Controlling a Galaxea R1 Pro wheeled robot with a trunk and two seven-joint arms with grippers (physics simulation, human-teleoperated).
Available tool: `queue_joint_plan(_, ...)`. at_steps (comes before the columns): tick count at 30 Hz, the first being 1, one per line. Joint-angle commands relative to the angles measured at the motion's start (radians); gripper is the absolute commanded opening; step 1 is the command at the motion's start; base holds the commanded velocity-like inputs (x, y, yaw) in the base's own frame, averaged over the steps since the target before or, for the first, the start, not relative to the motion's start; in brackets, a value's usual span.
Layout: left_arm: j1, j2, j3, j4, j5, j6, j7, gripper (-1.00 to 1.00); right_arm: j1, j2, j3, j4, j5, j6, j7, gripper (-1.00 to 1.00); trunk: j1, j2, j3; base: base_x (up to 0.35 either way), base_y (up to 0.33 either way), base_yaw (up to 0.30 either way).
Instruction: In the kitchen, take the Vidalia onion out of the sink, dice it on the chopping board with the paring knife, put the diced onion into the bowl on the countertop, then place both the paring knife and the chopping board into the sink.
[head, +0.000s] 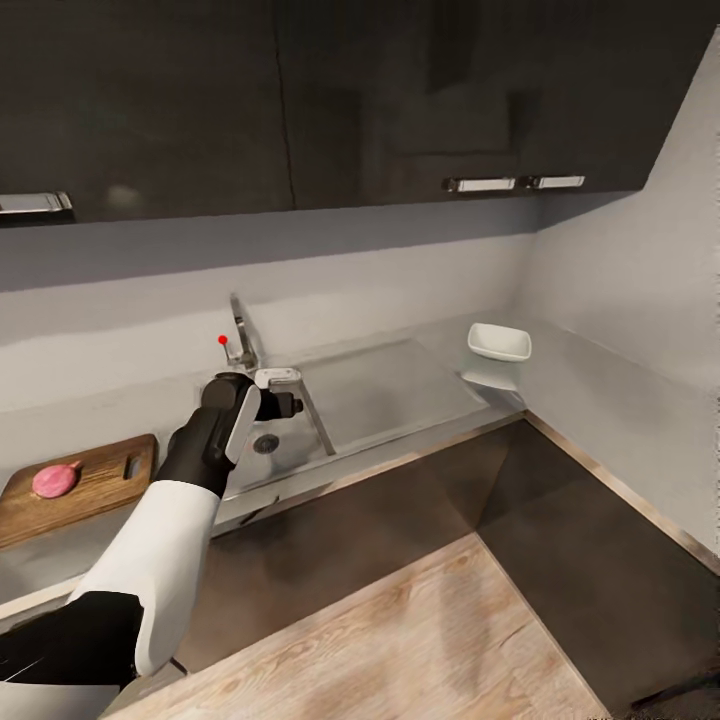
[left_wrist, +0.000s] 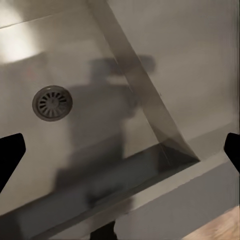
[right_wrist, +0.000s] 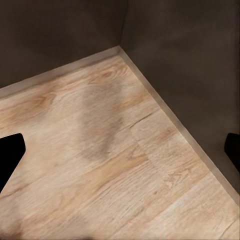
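**Left arm over the basin**

While the left gripper (head: 283, 391) is hovering spread wide and empty above the grey steel sink (head: 300, 455), the small pink onion (head: 55, 480) is sitting at nine o'clock on the brown wooden chopping board (head: 110, 478); the white squarish bowl (head: 499, 343) is resting at two o'clock. The right gripper (right_wrist: 120, 150) is hanging open over wood-grain floor (right_wrist: 100, 165).

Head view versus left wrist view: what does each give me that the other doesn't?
Head view alone: the Vidalia onion lying on the chopping board, the bowl on the countertop, the tap, and the left gripper over the basin. Left wrist view alone: a close look at the basin floor and the front wall, with dark fingertips spread wide. Both: the sink and its drain.
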Motion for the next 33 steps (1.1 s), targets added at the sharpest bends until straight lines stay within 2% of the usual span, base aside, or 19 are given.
queue_joint_plan(1,-0.001,0.001,-0.001,0.000,0.010,0.004,0.010,1.00,-0.001,0.000,-0.008,0.001,0.011,-0.003,-0.004,1.00,0.001,-0.002,-0.001,0.000,0.000,-0.128)
queue_joint_plan(17,-0.001,0.000,-0.001,0.004,0.010,0.004,0.010,1.00,-0.001,-0.002,-0.009,0.001,0.011,-0.002,-0.004,1.00,0.001,-0.002,0.020,0.000,0.000,-0.178)
queue_joint_plan(33,-0.001,0.000,-0.003,0.012,0.010,0.004,0.008,1.00,-0.001,-0.003,-0.009,0.001,0.011,-0.002,-0.004,1.00,0.001,-0.002,0.033,0.000,0.000,-0.246)
